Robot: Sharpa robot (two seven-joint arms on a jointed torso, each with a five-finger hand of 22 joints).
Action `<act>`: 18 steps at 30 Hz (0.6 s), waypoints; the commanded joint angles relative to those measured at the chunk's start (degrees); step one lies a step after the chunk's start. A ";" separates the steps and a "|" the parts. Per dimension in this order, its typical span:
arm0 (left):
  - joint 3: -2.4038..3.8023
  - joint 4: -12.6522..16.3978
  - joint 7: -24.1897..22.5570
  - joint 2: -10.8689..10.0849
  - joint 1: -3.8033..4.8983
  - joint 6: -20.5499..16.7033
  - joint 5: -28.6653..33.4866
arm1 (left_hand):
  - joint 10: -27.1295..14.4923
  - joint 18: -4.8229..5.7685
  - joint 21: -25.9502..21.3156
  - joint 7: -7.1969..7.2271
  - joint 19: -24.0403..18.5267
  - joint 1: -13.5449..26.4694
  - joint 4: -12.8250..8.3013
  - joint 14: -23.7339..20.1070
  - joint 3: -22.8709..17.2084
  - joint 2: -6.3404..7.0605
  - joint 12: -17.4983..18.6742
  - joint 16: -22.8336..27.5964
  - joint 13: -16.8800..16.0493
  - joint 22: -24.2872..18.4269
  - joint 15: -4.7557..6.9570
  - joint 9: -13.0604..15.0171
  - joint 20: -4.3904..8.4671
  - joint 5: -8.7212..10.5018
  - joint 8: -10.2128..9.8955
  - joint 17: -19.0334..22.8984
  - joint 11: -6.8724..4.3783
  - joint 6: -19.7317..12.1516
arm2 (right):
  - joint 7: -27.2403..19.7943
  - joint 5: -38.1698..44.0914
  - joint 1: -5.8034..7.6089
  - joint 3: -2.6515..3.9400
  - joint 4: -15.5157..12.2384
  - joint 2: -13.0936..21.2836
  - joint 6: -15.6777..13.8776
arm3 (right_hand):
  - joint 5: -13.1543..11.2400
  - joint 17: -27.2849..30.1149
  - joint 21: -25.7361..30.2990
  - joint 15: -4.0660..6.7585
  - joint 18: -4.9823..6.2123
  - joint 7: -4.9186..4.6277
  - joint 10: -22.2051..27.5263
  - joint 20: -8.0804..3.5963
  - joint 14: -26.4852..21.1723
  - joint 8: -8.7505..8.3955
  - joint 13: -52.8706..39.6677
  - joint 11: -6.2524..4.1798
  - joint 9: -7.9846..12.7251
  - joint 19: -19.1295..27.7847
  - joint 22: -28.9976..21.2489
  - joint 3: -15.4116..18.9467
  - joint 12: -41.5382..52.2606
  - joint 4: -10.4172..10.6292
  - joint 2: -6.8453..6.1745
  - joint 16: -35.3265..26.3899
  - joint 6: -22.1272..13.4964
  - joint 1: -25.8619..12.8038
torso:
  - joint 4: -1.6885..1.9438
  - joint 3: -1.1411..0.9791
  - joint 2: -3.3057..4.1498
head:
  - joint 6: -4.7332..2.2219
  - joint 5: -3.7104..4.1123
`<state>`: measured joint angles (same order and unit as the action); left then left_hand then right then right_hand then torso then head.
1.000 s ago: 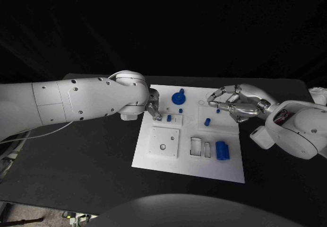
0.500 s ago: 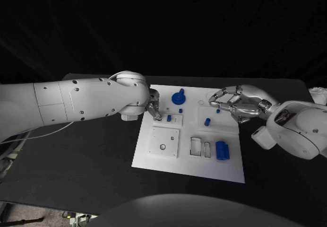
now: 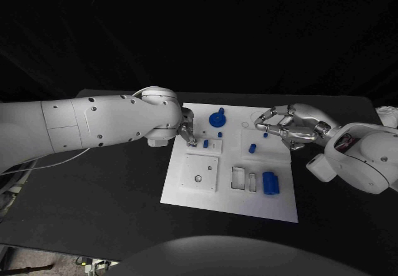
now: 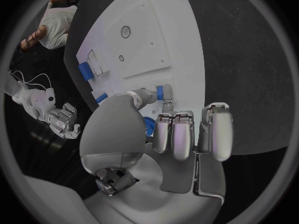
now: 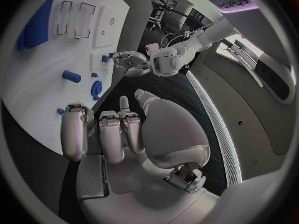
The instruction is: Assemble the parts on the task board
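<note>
Left silver hand [image 3: 187, 131] mostly hidden behind its own arm from my head view, fingertips pinching a small blue cylinder part [image 4: 160, 90] over the white task board's [image 3: 199, 190] upper left, right silver hand [image 3: 289, 126] curled, empty, beside the board's right edge.

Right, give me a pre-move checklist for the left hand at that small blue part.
1. Left hand holds the small blue part between fingertips: ok.
2. Part seated in the task board: cannot tell.
3. Right hand apart from the left hand, holding nothing: ok.
4. Blue wheel beside the left hand untouched: ok.
5. Large blue block lying near the board's front, away from both hands: ok.
</note>
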<state>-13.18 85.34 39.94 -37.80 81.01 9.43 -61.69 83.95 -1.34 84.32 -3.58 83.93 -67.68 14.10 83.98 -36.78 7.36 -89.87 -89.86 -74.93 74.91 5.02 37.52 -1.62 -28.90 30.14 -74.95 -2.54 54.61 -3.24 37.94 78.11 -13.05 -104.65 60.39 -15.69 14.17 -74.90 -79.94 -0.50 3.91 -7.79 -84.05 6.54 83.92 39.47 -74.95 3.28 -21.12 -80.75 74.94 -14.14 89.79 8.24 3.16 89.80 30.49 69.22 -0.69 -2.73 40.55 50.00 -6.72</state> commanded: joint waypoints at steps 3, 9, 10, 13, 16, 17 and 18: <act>-0.02 0.04 0.92 0.10 -0.11 -0.58 0.23 | 6.05 -0.30 -0.20 1.46 1.65 -1.67 -2.81 6.02 -2.16 -2.15 -0.13 -0.14 -15.07 12.87 -0.55 -0.04 -0.31 -0.23 0.88 -15.05 0.53 1.26 | 0.22 -0.03 -0.10 -0.01 0.09 -0.13 1.24 | -0.42 -15.10 0.29 0.37 -0.77 -0.03 -5.95 0.02 6.08 -0.35 -15.05 -0.29 0.09 0.46 10.88 0.17 0.21 0.17 0.33 0.20 -0.11 -0.19 | 0.00 -0.02 -0.02 | 0.00 -0.01; -0.02 0.09 0.85 0.06 -0.12 -0.94 0.16 | 6.05 -0.29 -0.19 1.45 1.67 -1.68 -2.87 6.02 -2.02 -2.18 -0.13 -0.14 -15.07 12.88 -0.57 -0.07 -0.33 -0.24 0.78 -15.05 0.55 1.25 | 0.45 -0.03 -0.15 -0.01 0.25 -0.17 1.43 | -0.42 -15.10 0.33 0.37 -0.76 -0.01 -5.95 0.02 6.08 -0.38 -15.05 -0.30 0.12 0.49 10.86 0.17 0.21 0.16 0.36 0.20 -0.16 -0.15 | 0.01 0.00 -0.01 | 0.00 0.03; -0.02 0.10 0.83 0.06 -0.13 -1.00 0.15 | 6.05 -0.29 -0.19 1.45 1.67 -1.68 -2.88 6.02 -2.02 -2.18 -0.13 -0.14 -15.07 12.88 -0.57 -0.07 -0.33 -0.24 0.77 -15.05 0.56 1.25 | 0.50 -0.03 -0.17 -0.02 0.28 -0.19 1.47 | -0.42 -15.10 0.33 0.37 -0.76 -0.01 -5.95 0.02 6.08 -0.38 -15.05 -0.30 0.12 0.49 10.86 0.17 0.21 0.16 0.36 0.20 -0.16 -0.15 | 0.02 0.00 0.00 | 0.00 0.04; -0.02 0.09 0.81 0.08 -0.13 -1.02 0.13 | 6.05 -0.30 -0.21 1.43 1.65 -1.69 -2.94 6.02 -1.90 -2.21 -0.13 -0.14 -15.07 12.87 -0.58 -0.11 -0.35 -0.26 0.68 -15.05 0.57 1.25 | 0.61 -0.03 -0.21 -0.02 0.40 -0.27 1.58 | -0.41 -15.10 0.44 0.37 -0.73 0.00 -5.95 0.02 6.08 -0.41 -15.05 -0.31 0.16 0.59 10.82 0.17 0.21 0.15 0.39 0.20 -0.23 -0.09 | 0.01 -0.01 -0.01 | 0.00 -0.05; -0.02 0.07 0.77 0.12 -0.14 -1.02 0.12 | 6.05 -0.30 -0.21 1.43 1.65 -1.69 -2.94 6.02 -1.90 -2.21 -0.13 -0.14 -15.07 12.87 -0.58 -0.11 -0.35 -0.26 0.68 -15.05 0.57 1.25 | 0.70 -0.03 -0.24 -0.02 0.45 -0.36 1.69 | -0.41 -15.10 0.44 0.37 -0.73 0.00 -5.95 0.02 6.08 -0.41 -15.05 -0.31 0.16 0.59 10.82 0.17 0.21 0.15 0.39 0.20 -0.23 -0.09 | -0.01 -0.03 -0.01 | 0.00 -0.09; -0.02 0.06 0.76 0.13 -0.14 -1.04 0.12 | 6.05 -0.31 -0.24 1.42 1.63 -1.69 -2.96 6.02 -1.86 -2.22 -0.13 -0.14 -15.07 12.86 -0.59 -0.12 -0.35 -0.25 0.64 -15.05 0.57 1.24 | 0.72 -0.03 -0.24 -0.02 0.46 -0.38 1.71 | -0.41 -15.10 0.44 0.37 -0.73 0.00 -5.95 0.02 6.08 -0.41 -15.05 -0.31 0.16 0.59 10.82 0.17 0.21 0.15 0.39 0.20 -0.23 -0.09 | -0.01 -0.02 -0.01 | 0.00 -0.09; -0.02 0.07 0.72 0.13 -0.15 -1.10 0.12 | 6.05 -0.31 -0.26 1.42 1.62 -1.70 -2.97 6.02 -1.83 -2.23 -0.13 -0.14 -15.07 12.85 -0.59 -0.13 -0.36 -0.25 0.61 -15.05 0.57 1.24 | 0.74 -0.03 -0.25 -0.02 0.46 -0.39 1.73 | -0.41 -15.10 0.44 0.37 -0.73 0.00 -5.95 0.02 6.08 -0.41 -15.05 -0.31 0.16 0.59 10.82 0.17 0.21 0.15 0.39 0.20 -0.23 -0.09 | 0.00 -0.02 0.00 | 0.00 -0.09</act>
<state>-13.20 85.36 39.94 -37.81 80.94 8.70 -61.69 84.13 -1.34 84.32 -3.59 83.93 -67.68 13.70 84.19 -36.39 7.36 -89.87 -89.86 -74.93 74.90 4.81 37.37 -1.62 -28.96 30.16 -74.94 -2.35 54.62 -2.68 37.81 77.93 -13.06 -104.19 60.07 -15.18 13.95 -74.94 -79.70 -0.50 3.92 -7.79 -84.05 6.77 83.92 39.24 -74.95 3.28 -21.04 -80.53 74.94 -14.15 89.78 8.24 3.15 89.80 30.49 69.22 -0.68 -2.74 40.54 50.00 -6.76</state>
